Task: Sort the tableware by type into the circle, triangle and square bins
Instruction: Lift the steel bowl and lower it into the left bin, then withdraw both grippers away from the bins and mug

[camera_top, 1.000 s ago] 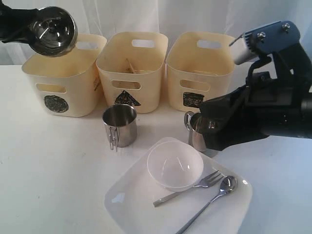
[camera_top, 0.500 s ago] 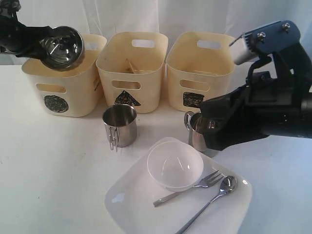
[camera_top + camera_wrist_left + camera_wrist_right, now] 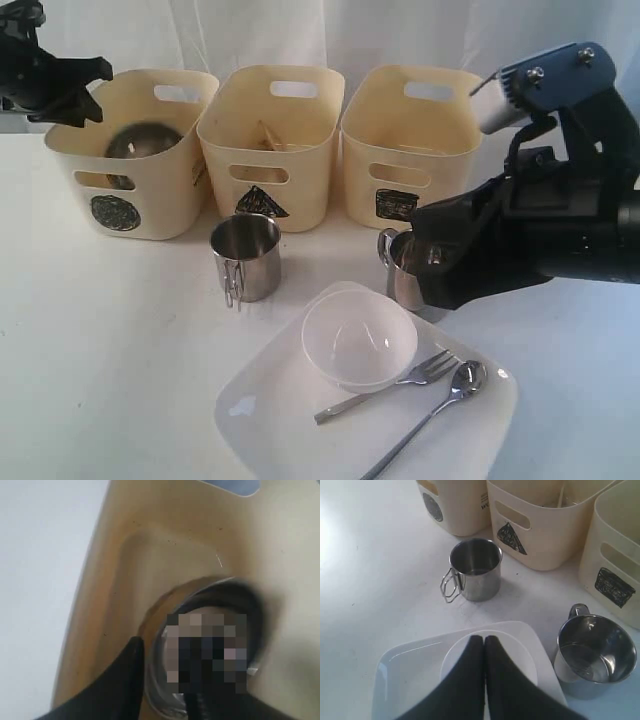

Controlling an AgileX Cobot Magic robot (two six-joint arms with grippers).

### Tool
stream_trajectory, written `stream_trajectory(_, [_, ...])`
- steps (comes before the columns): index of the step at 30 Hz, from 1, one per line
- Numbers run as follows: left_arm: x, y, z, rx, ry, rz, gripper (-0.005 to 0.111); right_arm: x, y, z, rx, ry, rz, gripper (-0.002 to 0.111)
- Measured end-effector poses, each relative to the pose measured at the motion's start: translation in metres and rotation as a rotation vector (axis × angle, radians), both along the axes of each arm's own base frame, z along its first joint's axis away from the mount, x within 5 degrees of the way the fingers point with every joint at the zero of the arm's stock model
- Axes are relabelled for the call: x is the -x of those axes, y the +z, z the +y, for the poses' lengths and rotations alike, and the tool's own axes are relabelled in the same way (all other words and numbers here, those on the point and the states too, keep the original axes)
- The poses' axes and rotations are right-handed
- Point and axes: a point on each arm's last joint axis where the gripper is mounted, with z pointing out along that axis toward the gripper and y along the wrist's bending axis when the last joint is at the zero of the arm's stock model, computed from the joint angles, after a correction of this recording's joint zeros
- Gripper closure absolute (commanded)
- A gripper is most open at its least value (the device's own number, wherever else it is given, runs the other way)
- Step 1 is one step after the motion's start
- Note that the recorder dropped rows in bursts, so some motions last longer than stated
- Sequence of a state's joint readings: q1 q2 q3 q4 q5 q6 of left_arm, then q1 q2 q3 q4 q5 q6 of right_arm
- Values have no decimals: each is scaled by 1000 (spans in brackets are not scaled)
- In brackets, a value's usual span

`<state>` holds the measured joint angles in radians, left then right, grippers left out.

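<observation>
You are getting bare table [image 3: 110, 350] at eight o'clock of the near-centre mug [image 3: 245, 258]; the right arm [image 3: 560, 220] is overhanging the other mug [image 3: 398, 275] from three o'clock.

A steel bowl [image 3: 140, 142] is seen inside the circle bin [image 3: 130, 205], the leftmost of three. Wooden chopsticks [image 3: 268, 135] are leaned in the middle, triangle bin [image 3: 270, 172]; the square bin [image 3: 410, 160] is placed at the right. One steel mug [image 3: 245, 258] is stood upright on the bench [image 3: 100, 350] before the triangle bin, and a second mug [image 3: 398, 280] before the square bin. A white bowl [image 3: 359, 338] is set upright on a large white plate [image 3: 270, 420], with a fork [image 3: 385, 389] and a spoon [image 3: 467, 376] laid beside it.
</observation>
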<state>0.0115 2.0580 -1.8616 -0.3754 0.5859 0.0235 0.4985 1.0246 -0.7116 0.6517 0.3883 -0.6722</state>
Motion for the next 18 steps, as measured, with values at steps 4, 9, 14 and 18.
stream_trajectory(4, [0,1,0,2,-1,0,67,0,0,0,2,0,-1,108])
stream_trajectory(9, [2,3,-1,11,-12,13,67,0,0,-1,16,3,-10,108])
stream_trajectory(14, [15,36,-7,34,-74,-57,67,-1,-1,-1,31,6,-20,108])
stream_trajectory(18, [42,74,-14,58,-184,-72,67,-1,0,-1,33,5,-24,108])
